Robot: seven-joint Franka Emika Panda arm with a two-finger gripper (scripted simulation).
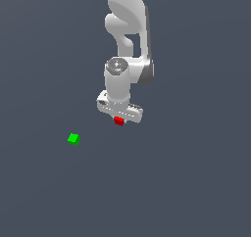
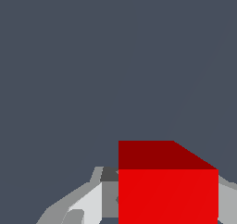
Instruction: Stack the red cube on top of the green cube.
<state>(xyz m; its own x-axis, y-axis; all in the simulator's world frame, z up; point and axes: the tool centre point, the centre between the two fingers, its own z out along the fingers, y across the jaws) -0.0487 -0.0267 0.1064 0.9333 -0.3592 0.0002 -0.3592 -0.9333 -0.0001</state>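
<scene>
The red cube (image 1: 118, 121) sits between the fingers of my white gripper (image 1: 119, 118), right under the hand. In the wrist view the red cube (image 2: 167, 186) fills the space between the two grey fingertips (image 2: 95, 202), and both touch its sides, so the gripper (image 2: 167, 207) is shut on it. The green cube (image 1: 73, 139) rests alone on the dark floor, toward the exterior view's left of the gripper and a little nearer the camera. It does not show in the wrist view.
A flat dark grey-blue floor (image 1: 186, 182) surrounds both cubes. The white arm (image 1: 128, 30) rises straight above the gripper. I see no other objects.
</scene>
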